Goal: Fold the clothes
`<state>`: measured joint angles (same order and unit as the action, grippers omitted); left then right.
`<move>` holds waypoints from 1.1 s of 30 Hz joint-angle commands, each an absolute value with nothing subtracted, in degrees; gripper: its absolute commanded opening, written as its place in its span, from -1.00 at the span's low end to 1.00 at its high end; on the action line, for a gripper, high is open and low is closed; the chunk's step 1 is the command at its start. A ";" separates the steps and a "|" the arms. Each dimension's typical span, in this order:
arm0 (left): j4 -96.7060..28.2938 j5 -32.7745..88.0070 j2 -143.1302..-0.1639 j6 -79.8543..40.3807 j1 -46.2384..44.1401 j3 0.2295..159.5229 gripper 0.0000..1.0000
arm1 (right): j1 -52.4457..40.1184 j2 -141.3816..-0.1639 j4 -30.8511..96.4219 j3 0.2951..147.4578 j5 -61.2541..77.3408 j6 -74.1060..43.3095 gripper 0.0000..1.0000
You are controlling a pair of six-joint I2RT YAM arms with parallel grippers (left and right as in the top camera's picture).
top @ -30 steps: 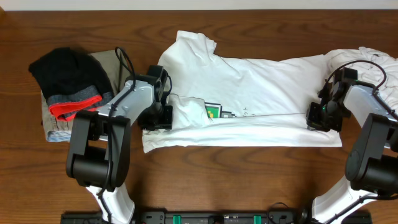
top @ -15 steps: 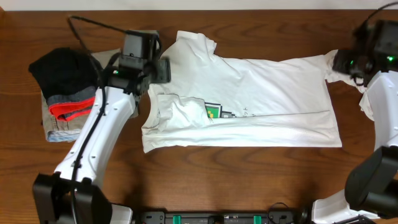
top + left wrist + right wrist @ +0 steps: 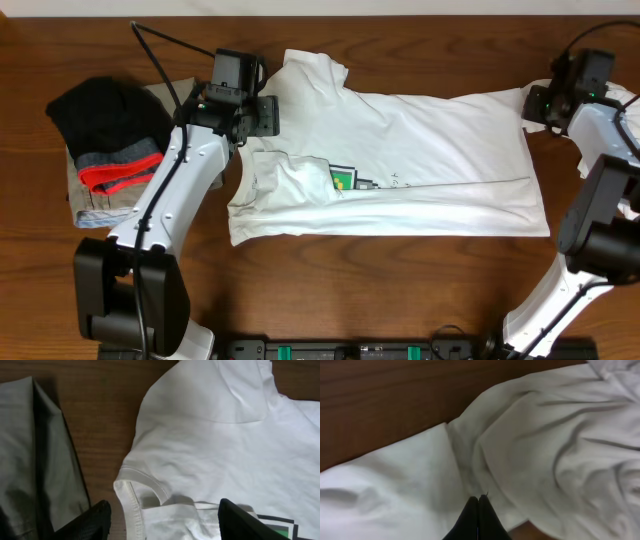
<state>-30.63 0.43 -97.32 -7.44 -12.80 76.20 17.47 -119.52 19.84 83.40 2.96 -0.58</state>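
Note:
A white short-sleeved T-shirt with a green-and-black print lies flat across the middle of the table, its front strip folded over. My left gripper hovers open over the shirt's neck end. In the left wrist view its fingers straddle the shirt's neckline without touching it. My right gripper is at the shirt's far right corner. In the right wrist view it is shut just above rumpled white cloth, with nothing visibly between the jaws.
A pile at the left holds a black piece, a grey piece with red trim and a khaki piece. More white garments lie bunched at the right edge. Bare wood runs along the front.
Both arms have swung from the shirt's front fold up to its far side. The left gripper opened wider; the right gripper closed and rose toward the shirt's right corner.

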 commanded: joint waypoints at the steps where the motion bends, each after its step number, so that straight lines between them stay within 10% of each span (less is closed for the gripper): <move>1: -30.79 -0.47 -97.86 -7.14 -12.62 75.99 0.38 | 17.85 -121.54 18.74 83.15 2.72 -0.36 -0.97; 21: -30.28 -0.49 -98.06 -7.09 -12.60 75.99 0.39 | 25.32 -125.89 22.35 84.99 -6.74 -6.46 -0.93; 33: -27.07 -0.47 -98.08 -3.46 -12.10 78.78 0.40 | 20.67 -114.65 26.72 92.49 7.99 -0.67 -0.41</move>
